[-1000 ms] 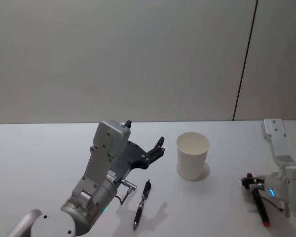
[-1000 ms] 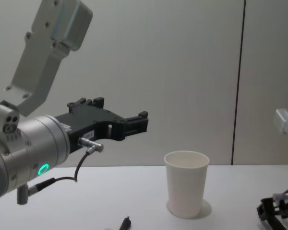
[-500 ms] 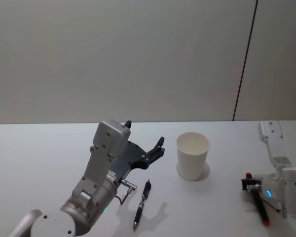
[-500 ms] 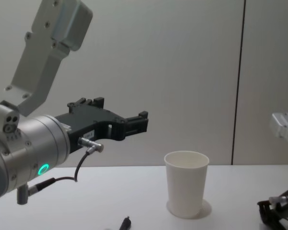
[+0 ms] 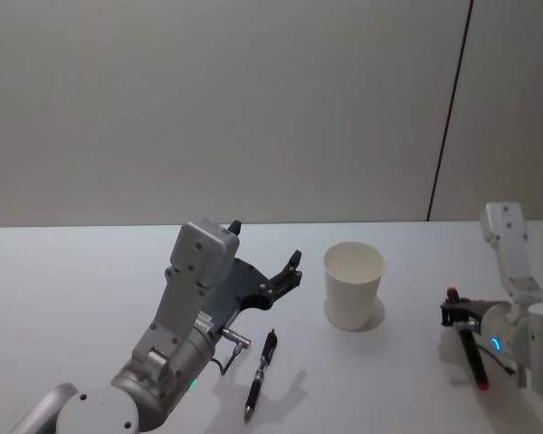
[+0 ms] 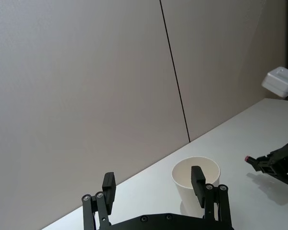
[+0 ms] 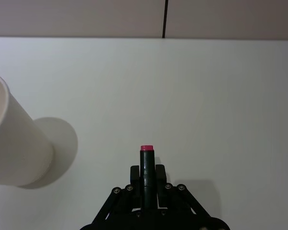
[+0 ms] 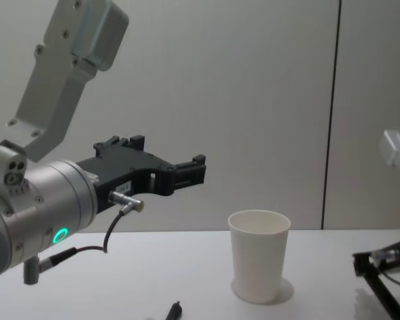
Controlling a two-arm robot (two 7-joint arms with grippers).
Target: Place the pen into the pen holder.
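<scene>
Two pens are seen. One, a red-tipped pen (image 7: pixel 146 160), is clamped between the narrowed fingers of the right gripper (image 5: pixel 460 318), low over the table (image 5: pixel 90 271), to the right of the white paper cup (image 5: pixel 353 285) and apart from it. The other, a black pen (image 5: pixel 261 371), is seen lying flat on the table, left of the cup. The left gripper (image 6: pixel 153 184) is held above the table, fingers spread wide, nothing gripped
</scene>
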